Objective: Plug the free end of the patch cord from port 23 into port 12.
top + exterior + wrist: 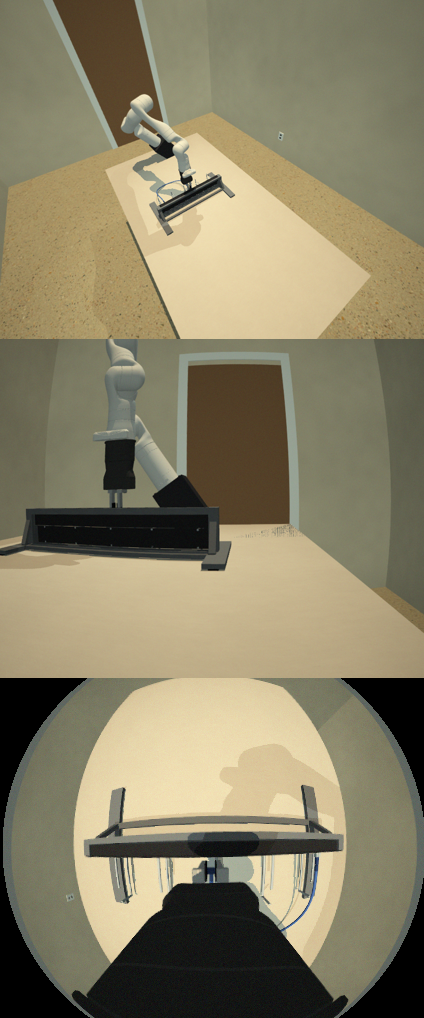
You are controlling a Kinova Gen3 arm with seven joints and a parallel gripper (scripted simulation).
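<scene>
The rack stands upright on its two feet. Its port face is turned to the arm and away from the exterior camera, so port 12 and the number plates cannot be made out. The blue patch cord comes from near one end of the panel and arcs behind the rack toward my gripper. My gripper points down close to the port face, near the middle of the panel. It is shut on the blue cord's plug. How far the plug is in a port is hidden.
Several pale cords hang from the panel on both sides of my gripper, some close by. The rack's top bar lies just beside the fingers. The table reaches far beyond the rack's back; one side edge runs near the rack's left foot in the top view.
</scene>
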